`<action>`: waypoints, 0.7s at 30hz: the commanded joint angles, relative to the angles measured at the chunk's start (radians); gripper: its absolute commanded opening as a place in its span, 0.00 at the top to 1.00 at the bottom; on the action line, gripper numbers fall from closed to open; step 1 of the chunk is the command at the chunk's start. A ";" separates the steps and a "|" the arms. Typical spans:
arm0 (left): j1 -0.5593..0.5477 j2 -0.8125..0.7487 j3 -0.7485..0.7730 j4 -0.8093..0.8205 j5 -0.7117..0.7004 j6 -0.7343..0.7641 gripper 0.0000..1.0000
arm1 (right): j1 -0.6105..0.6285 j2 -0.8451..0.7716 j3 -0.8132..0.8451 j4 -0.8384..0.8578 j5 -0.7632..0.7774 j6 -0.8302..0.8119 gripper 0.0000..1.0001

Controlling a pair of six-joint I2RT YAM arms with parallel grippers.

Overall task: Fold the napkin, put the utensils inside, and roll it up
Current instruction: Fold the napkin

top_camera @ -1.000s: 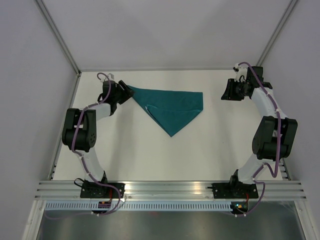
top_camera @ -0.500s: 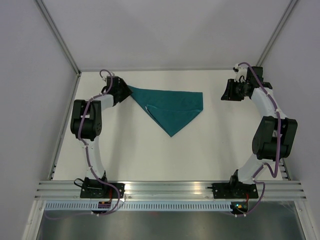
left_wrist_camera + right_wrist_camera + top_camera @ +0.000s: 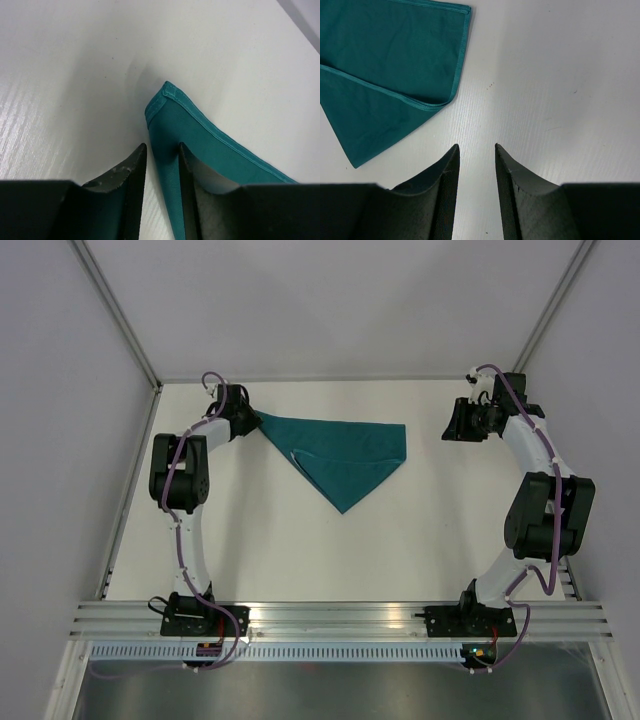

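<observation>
**A:** Where does the napkin (image 3: 345,455) lie?

**B:** Flat on the white bench (image 3: 420,540), folded into a triangle. Its long edge is the far side, and its point faces the near side. (The teal has a slight sheen and a few faint creases.)

**A:** How many layers can you count?

**B:** At least 2. In the right wrist view a stitched hem (image 3: 420,102) of the upper layer curves across the lower layer, close to the napkin's right corner.

**A:** And the left tool (image 3: 162,150)?

**B:** It sits right at the napkin's left tip. The wrist view there shows the hemmed corner poking out past the 2 fingers (image 3: 132,170). The cloth runs back beneath them as a broad sheet, with both fingers close against it. So that tool is closing on the napkin's corner.

**A:** Is that tip flat on the bench?

**B:** The tip looks about flat, and a soft shadow falls on the bench beside it. I cannot tell whether it touches the surface.

**A:** What about the right tool (image 3: 452,423)?

**B:** It is off to the right of the napkin's right corner, near it but clearly apart, with its fingertips aimed toward the cloth. Its fingers are slightly parted, with only bare bench showing through the gap. It is released and grasps nothing.

**A:** Does any cloth reach it?

**B:** No. In its own view the napkin fills the upper left, well short of the fingertips.
</observation>
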 commanded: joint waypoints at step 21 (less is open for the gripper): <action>-0.006 -0.109 -0.102 0.058 -0.055 0.007 0.98 | 0.005 -0.016 0.022 0.010 -0.016 -0.007 0.60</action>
